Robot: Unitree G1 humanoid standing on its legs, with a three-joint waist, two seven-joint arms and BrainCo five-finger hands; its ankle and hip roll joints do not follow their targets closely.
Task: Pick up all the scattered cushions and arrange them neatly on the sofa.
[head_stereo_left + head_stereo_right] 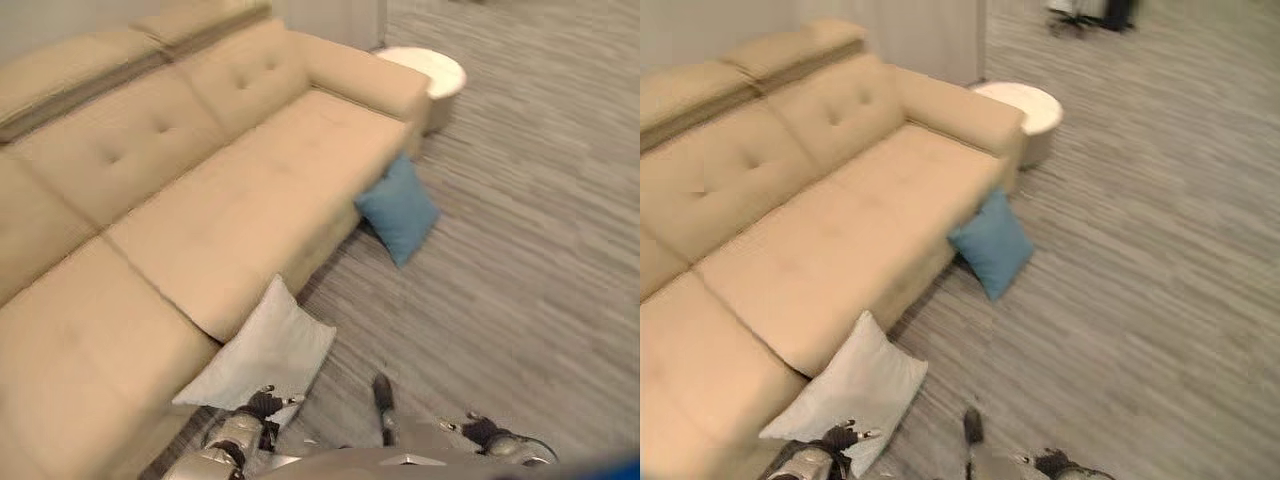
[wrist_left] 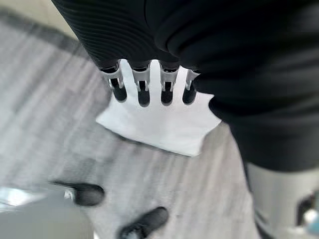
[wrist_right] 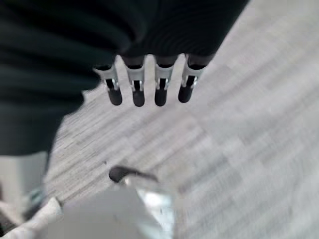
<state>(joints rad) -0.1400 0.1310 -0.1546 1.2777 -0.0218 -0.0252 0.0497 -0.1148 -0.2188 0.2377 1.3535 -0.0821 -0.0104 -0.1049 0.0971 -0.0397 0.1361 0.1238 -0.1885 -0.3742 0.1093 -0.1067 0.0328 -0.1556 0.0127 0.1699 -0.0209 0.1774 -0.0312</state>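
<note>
A white cushion (image 1: 262,352) leans on the floor against the front of the beige sofa (image 1: 200,200); it also lies past my left fingers as the white cushion (image 2: 159,122). A blue cushion (image 1: 398,211) leans against the sofa's front farther along, near its armrest. My left hand (image 1: 258,405) hangs high above the white cushion, fingers (image 2: 143,89) straight and holding nothing. My right hand (image 1: 482,431) hangs over bare floor, fingers (image 3: 137,89) straight and apart from any cushion.
A round white side table (image 1: 430,72) stands beyond the sofa's armrest. Grey striped floor (image 1: 520,240) stretches wide to the right of the sofa. The sofa seat (image 1: 230,210) carries no cushions.
</note>
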